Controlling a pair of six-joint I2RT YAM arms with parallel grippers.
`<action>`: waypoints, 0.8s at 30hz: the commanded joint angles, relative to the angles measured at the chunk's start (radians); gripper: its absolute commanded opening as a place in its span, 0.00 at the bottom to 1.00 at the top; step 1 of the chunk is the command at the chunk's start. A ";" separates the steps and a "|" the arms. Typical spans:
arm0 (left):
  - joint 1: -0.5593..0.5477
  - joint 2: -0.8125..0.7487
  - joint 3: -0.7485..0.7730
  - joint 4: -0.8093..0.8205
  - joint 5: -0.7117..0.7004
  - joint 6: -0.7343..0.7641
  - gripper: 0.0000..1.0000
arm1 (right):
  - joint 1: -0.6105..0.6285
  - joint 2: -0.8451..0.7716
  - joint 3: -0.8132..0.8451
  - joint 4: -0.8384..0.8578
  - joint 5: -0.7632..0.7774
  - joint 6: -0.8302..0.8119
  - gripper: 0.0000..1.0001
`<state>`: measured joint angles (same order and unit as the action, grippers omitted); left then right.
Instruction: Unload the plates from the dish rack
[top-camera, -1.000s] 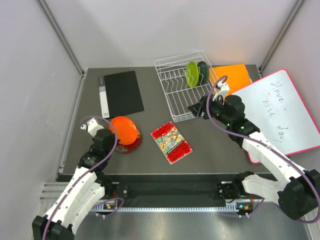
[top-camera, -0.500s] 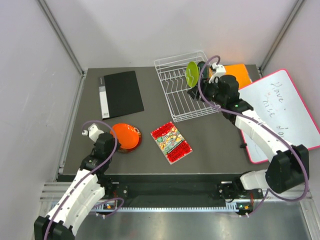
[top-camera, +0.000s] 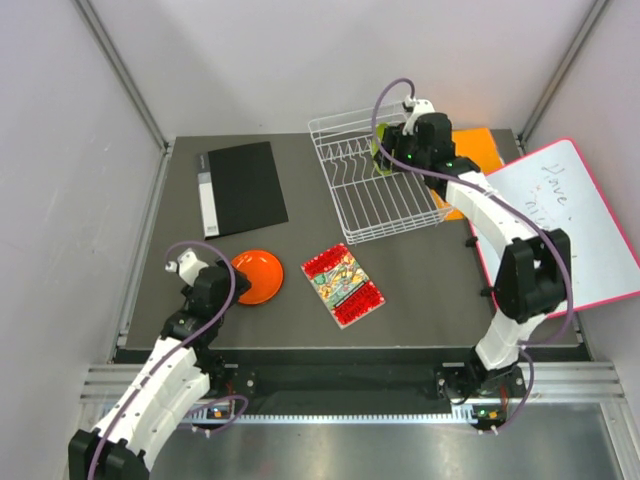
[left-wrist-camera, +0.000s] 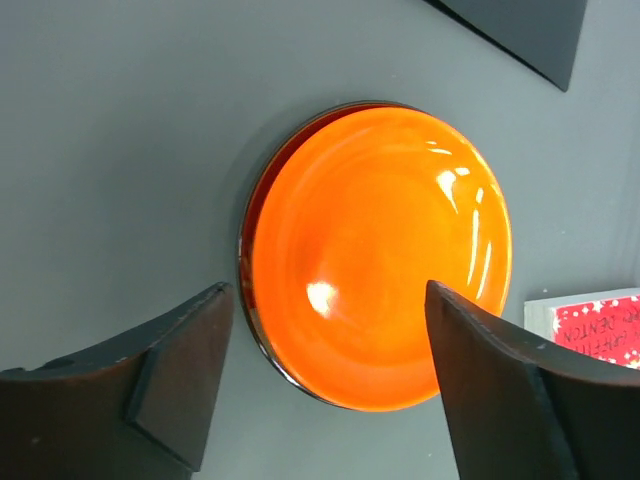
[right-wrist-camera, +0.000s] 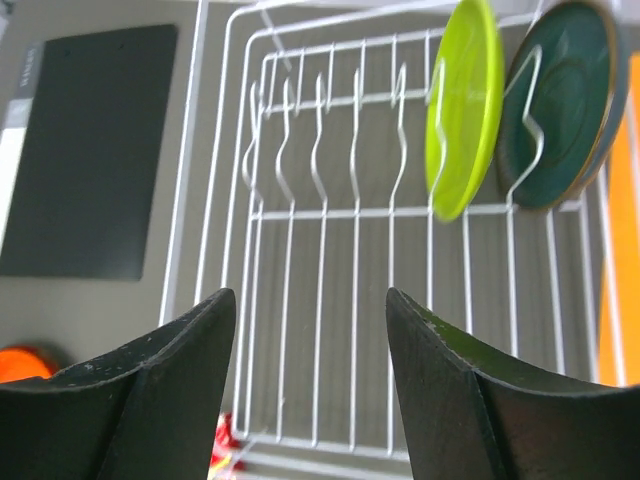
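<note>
The orange plate (left-wrist-camera: 375, 255) lies flat on the table on top of the dark red plate, of which only a thin rim (left-wrist-camera: 244, 262) shows. My left gripper (left-wrist-camera: 325, 300) is open just above the orange plate's near edge (top-camera: 262, 275), fingers apart on either side and not touching it. The white wire dish rack (right-wrist-camera: 320, 300) holds the lime green plate (right-wrist-camera: 462, 110) and the dark teal plate (right-wrist-camera: 560, 100) upright between tines at its far right end. My right gripper (right-wrist-camera: 310, 300) hangs open above the rack (top-camera: 375, 205), short of those plates, with nothing in it.
A black board (top-camera: 245, 185) lies at the back left. The red patterned packet (top-camera: 343, 285) lies mid-table, right of the stacked plates. An orange board (top-camera: 478, 150) lies at the right of the rack, and a pink-rimmed whiteboard (top-camera: 565, 230) lies at the right.
My left gripper has opened and let go of the orange plate, which now lies flat on the dark red one. My right arm has swung back over the rack toward the upright plates.
</note>
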<state>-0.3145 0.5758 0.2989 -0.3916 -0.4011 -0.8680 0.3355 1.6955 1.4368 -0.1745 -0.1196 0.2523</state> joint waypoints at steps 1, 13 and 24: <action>0.002 0.006 0.040 -0.016 -0.028 0.004 0.86 | -0.010 0.096 0.175 -0.054 0.080 -0.091 0.62; 0.002 0.013 0.149 0.083 0.024 0.147 0.89 | -0.026 0.504 0.640 -0.186 0.299 -0.225 0.53; 0.002 -0.013 0.120 0.203 0.097 0.205 0.86 | -0.035 0.625 0.712 -0.184 0.345 -0.292 0.23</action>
<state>-0.3149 0.5648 0.4156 -0.2821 -0.3264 -0.7002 0.3119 2.3165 2.0899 -0.3744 0.1898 -0.0010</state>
